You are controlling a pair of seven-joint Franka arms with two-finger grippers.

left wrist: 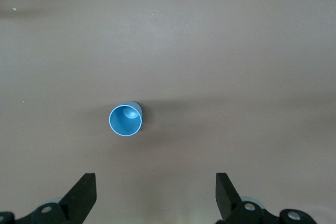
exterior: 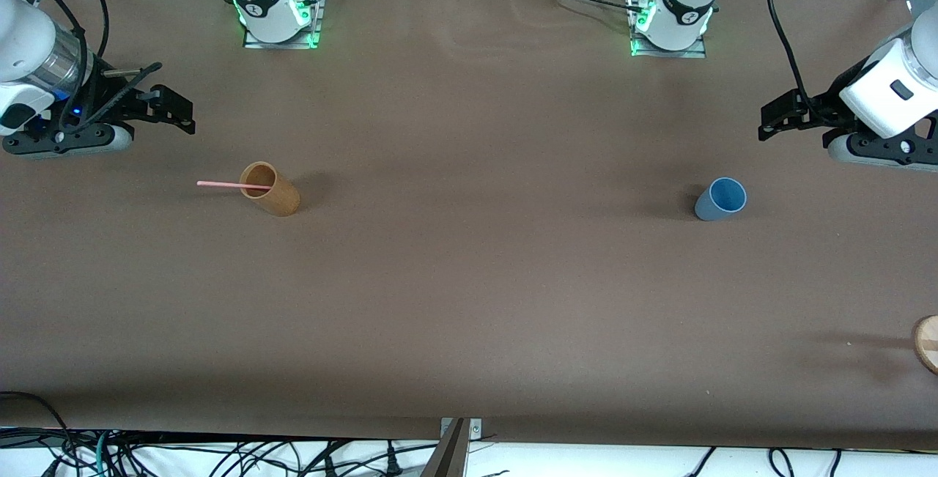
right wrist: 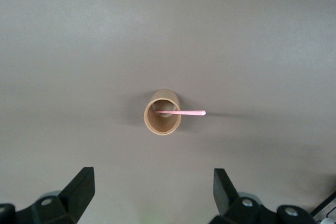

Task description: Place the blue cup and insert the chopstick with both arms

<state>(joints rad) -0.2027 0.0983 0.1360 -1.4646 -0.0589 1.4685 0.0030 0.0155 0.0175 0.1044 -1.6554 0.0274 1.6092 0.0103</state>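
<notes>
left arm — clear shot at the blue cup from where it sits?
Probably yes. The left gripper hangs open above the table with the blue cup upright and alone at that arm's end; nothing stands between them. The tan cup and chopstick are at the right arm's end.

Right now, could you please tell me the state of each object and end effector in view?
blue cup: upright, empty, untouched.
chopstick: leaning inside the tan cup, upper end sticking out.
tan cup: upright, holding the chopstick.
left end effector: open, above the blue cup.
right end effector: open, above the tan cup.
</notes>
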